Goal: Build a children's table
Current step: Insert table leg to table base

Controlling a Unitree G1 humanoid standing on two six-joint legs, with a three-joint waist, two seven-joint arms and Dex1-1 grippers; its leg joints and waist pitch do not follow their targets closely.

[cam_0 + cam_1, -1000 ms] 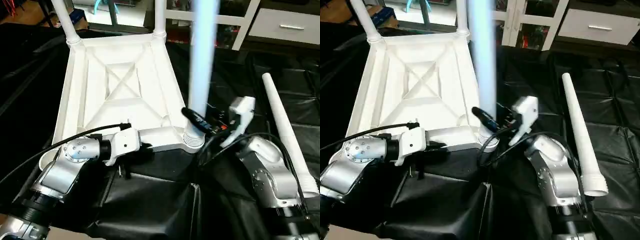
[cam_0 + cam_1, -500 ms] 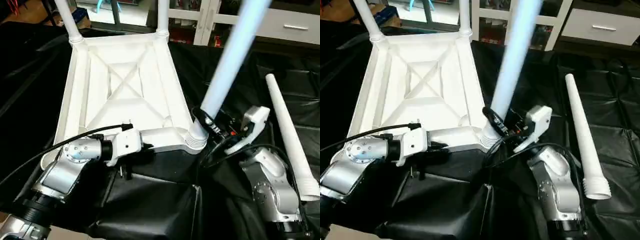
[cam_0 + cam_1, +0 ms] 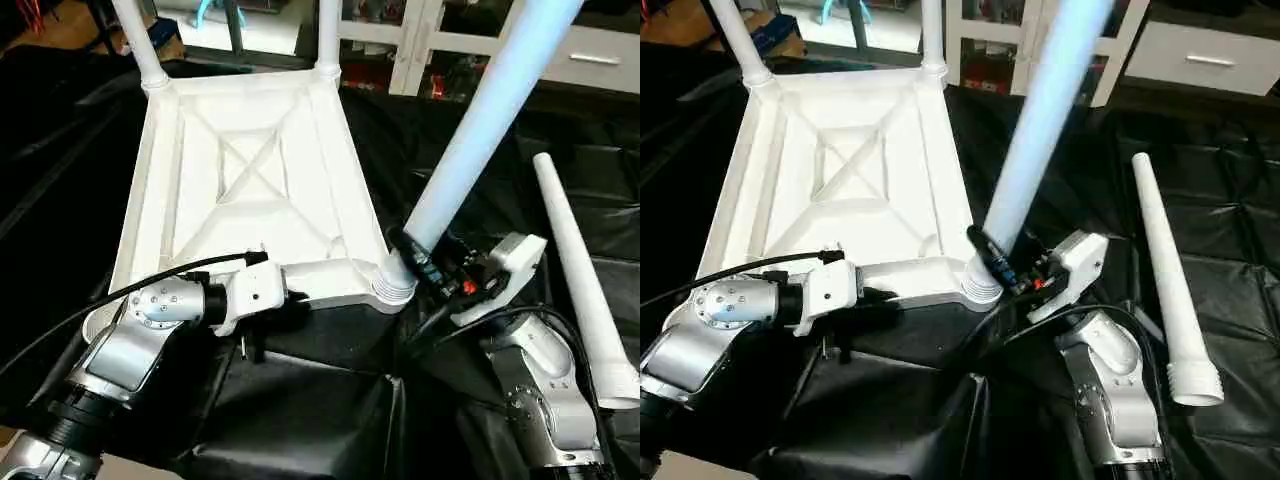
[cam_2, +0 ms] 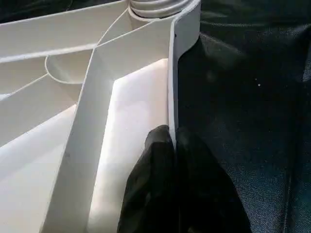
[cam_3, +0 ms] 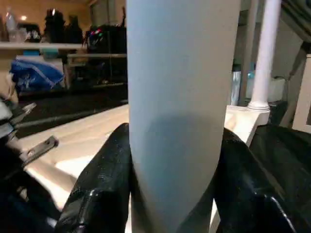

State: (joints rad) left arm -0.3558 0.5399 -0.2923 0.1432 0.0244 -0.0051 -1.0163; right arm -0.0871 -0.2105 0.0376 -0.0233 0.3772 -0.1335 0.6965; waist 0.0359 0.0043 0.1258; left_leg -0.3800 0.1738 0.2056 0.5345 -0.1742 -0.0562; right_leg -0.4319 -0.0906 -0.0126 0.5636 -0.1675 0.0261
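Leg-fitting at the near right corner of the upturned tabletop (image 3: 250,180): my right gripper (image 3: 425,262) is clamped around a leg (image 3: 480,125) just above its foot, which sits at the corner socket (image 3: 393,285), while my left gripper (image 4: 174,145) pinches the tabletop's near rim with its fingers closed on the thin wall. To do this well, I judge I should bring the leg upright over the socket before pressing down along its length, keeping the left hold firm so the tabletop cannot slide on the black cloth (image 3: 300,420). For now the leg leans, its long axis running up and away toward the far right. Two legs (image 3: 140,45) stand upright in the far corners; a spare leg (image 3: 585,280) lies on the cloth at the right, wide end nearest me.
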